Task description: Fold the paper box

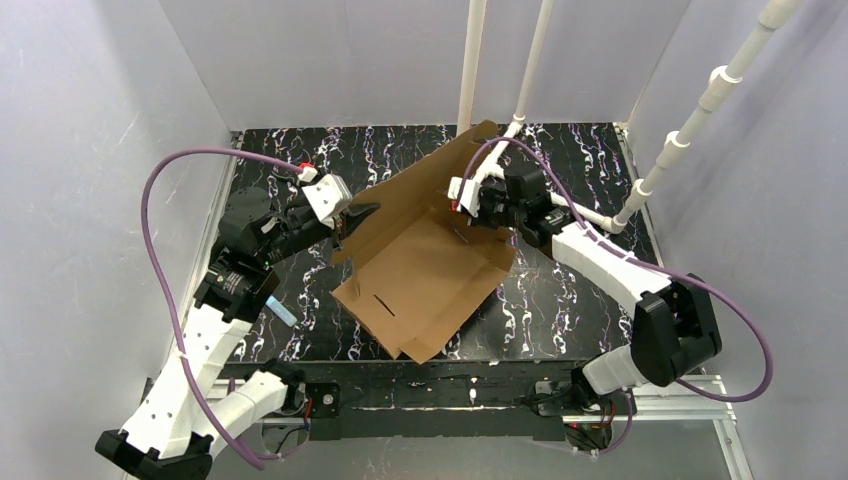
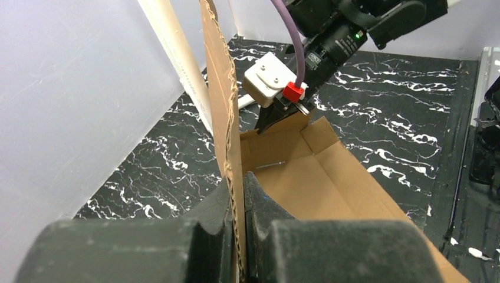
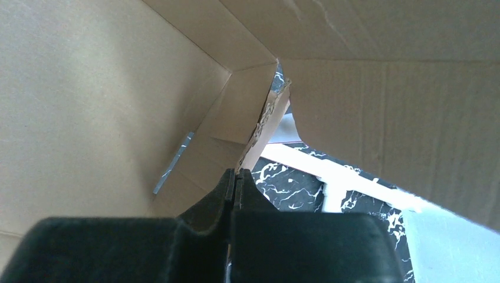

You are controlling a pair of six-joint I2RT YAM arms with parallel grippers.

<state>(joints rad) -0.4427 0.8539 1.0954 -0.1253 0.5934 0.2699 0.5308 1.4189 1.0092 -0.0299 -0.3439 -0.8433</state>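
Note:
The paper box [image 1: 420,270] is brown cardboard lying half-formed in the middle of the table, its floor flat and its long back wall raised. My left gripper [image 1: 352,215] is shut on the left end of that upright wall. In the left wrist view the wall's corrugated edge [image 2: 227,118] runs straight between the closed jaws of the left gripper [image 2: 242,183]. My right gripper [image 1: 472,220] sits at the box's right end, shut, with its tips empty at the bottom of a small end flap [image 3: 262,124]. The tips of the right gripper [image 3: 236,174] meet just below that flap's edge.
White plastic pipes [image 1: 470,60] rise behind the box, and another pipe [image 1: 660,160] slants at the back right. A small pale blue strip [image 1: 281,313] lies on the black marbled table [image 1: 560,290] near the left arm. Grey walls enclose the table on three sides.

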